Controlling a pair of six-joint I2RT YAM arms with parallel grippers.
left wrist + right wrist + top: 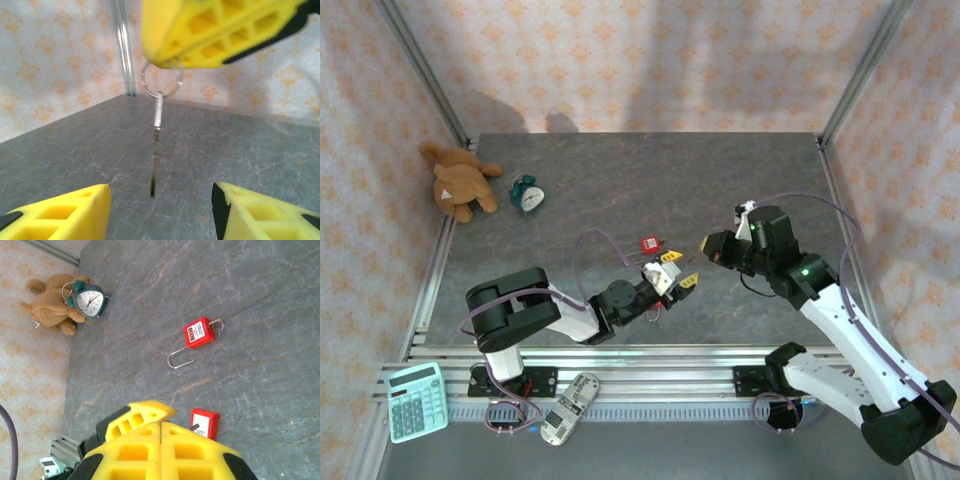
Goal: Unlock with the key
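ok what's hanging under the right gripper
A key ring hangs from the shut right gripper, a key dangling below it above the table. The ring's top is covered by the fingers, so the pinch itself can't be seen.

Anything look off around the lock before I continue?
Yes. The red padlock lies flat with its shackle sticking out beside the body, open or detached; I cannot tell which. The key dangles under the shut right gripper, in no lock.

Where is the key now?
In the left wrist view, the key hangs by its ring from the shut right gripper, above the table, between the parted fingers of the left gripper.
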